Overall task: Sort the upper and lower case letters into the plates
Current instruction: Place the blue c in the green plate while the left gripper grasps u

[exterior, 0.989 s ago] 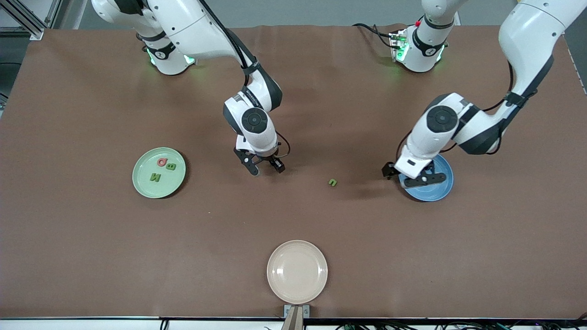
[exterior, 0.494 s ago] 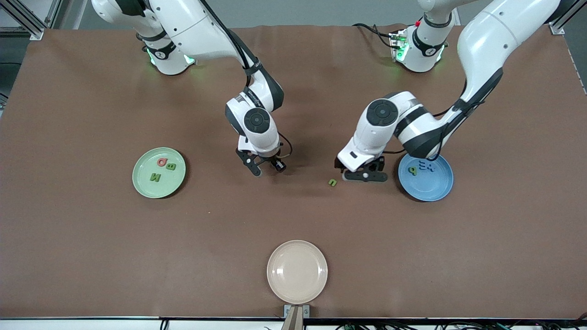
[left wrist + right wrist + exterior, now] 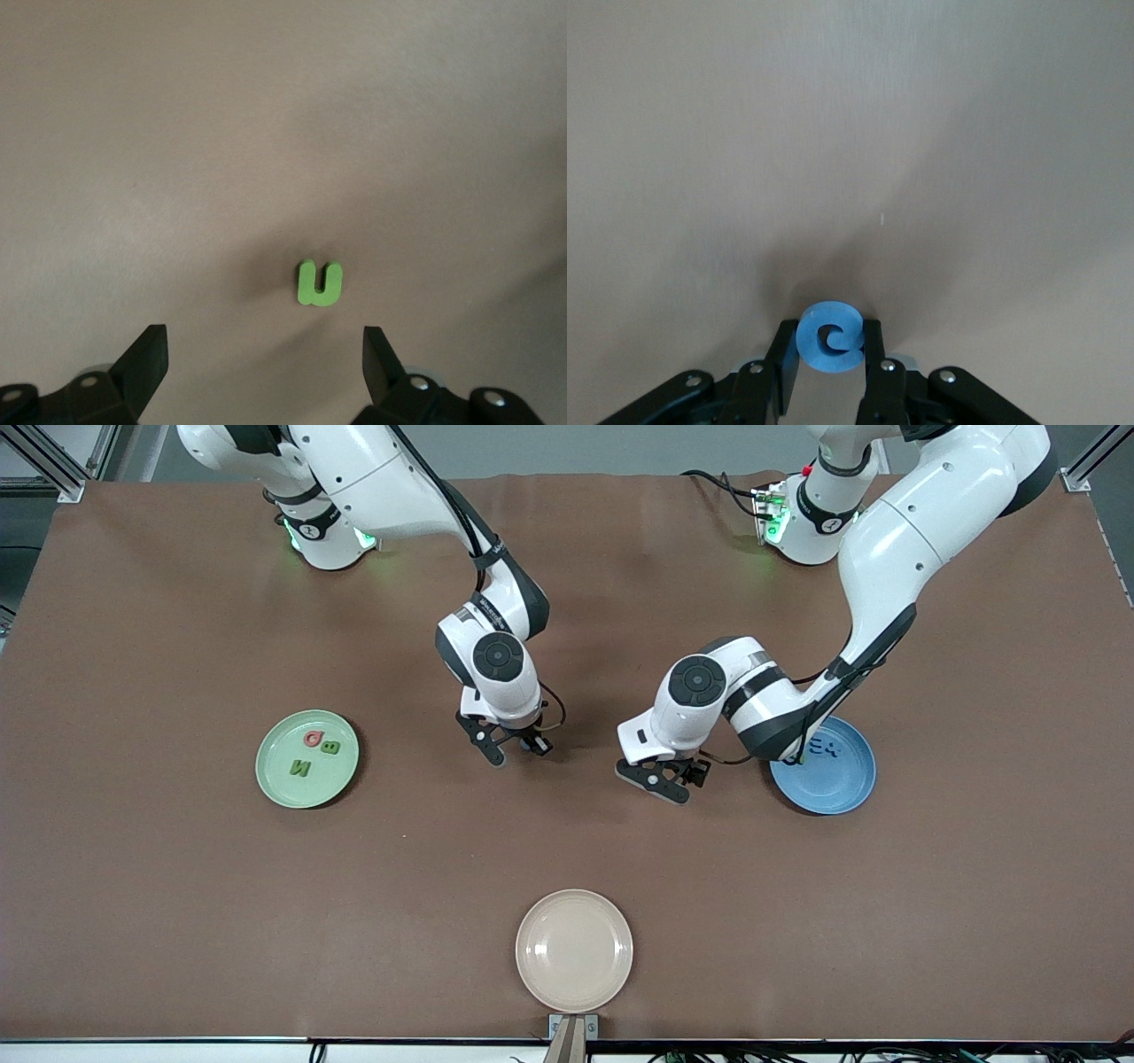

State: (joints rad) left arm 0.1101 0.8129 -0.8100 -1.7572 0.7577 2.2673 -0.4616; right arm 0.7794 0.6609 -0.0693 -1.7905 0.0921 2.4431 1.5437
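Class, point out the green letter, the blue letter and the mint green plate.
green letter [image 3: 319, 282], left wrist view, middle of its face
blue letter [image 3: 828, 336], right wrist view, its curved face
mint green plate [image 3: 282, 781], front view, bare rim

Even, bright overhead light, soft shadows under both arms, slightly soft wrist views.

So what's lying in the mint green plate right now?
In the mint green plate: a red letter and two green letters, looking like B and N. Nothing covers the plate.
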